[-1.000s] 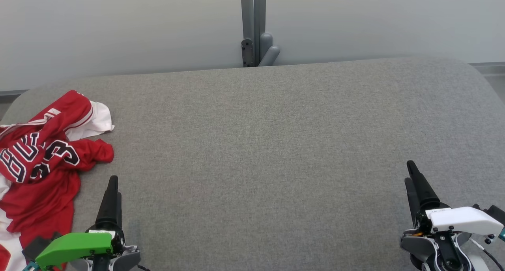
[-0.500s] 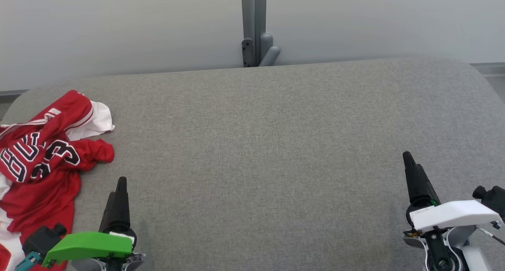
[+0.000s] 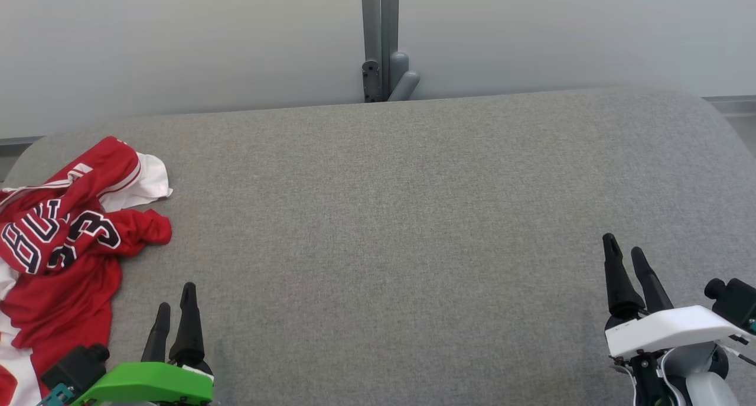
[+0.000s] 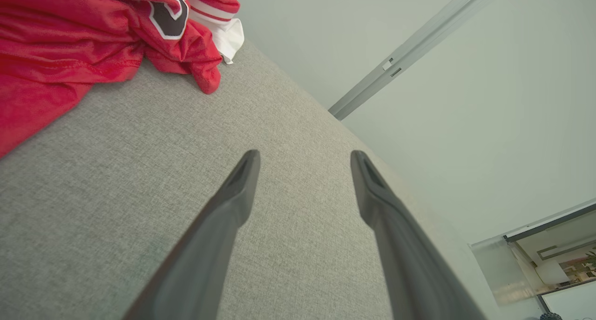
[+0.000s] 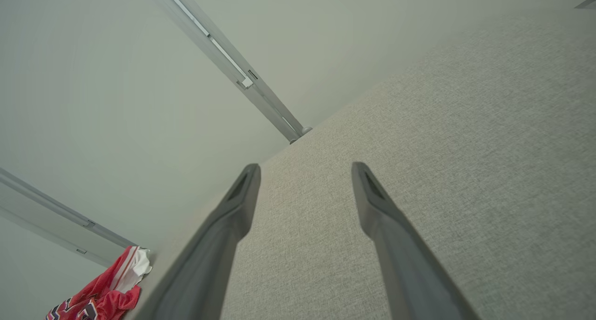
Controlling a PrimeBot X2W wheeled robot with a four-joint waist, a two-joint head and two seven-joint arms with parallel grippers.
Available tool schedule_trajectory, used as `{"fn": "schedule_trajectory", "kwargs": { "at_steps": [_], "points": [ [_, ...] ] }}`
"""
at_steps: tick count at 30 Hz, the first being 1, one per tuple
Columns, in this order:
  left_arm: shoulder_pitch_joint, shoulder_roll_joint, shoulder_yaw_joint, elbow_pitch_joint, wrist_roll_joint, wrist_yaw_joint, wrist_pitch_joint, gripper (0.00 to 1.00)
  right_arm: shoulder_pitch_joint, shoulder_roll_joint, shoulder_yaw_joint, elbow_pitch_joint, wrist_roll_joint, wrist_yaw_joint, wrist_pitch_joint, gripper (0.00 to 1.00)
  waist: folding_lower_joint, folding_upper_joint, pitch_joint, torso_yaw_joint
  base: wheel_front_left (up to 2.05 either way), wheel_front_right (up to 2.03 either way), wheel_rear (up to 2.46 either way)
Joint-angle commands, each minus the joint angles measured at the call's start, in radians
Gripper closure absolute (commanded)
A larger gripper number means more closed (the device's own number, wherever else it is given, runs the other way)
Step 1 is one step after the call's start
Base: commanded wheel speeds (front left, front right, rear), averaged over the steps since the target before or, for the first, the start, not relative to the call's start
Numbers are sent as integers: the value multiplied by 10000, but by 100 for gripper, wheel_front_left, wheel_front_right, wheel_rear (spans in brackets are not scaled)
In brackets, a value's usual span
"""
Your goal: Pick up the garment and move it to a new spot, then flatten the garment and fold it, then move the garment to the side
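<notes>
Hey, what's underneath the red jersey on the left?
The red jersey lies crumpled on the grey fabric surface, which shows along its right edge. Anything beneath its folds is covered.

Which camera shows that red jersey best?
The head view: the red jersey lies crumpled at the grey surface's left end, lettering visible. The left wrist view shows part of it close up; the right wrist view, a small distant scrap.

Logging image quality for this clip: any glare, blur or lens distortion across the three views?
Head view: soft even light, no glare; red garment and grey table sharp. Left wrist view: strong wide-angle tilt, jaws slightly soft. Right wrist view: same distortion, wall rail slanted, garment tiny at the corner.
</notes>
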Motion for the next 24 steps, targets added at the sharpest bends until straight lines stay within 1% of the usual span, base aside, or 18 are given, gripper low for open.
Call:
{"fn": "schedule_trajectory", "kwargs": {
  "at_steps": [1,16,24],
  "points": [
    [-59,102,-21,-124,286,-20,-98,0,-39,-108,-5,-182,-301,22,-94,0,0,14,0,1,0,0,0],
    [165,106,-198,-450,2175,-89,-541,0,-58,-174,-26,-304,-2302,24,-559,0,0,19,-16,-2,0,0,0],
    [302,121,-235,-604,3053,-92,-763,0,32,-168,-51,-416,-3119,26,-783,0,0,22,-19,9,0,0,0]
  ]
}}
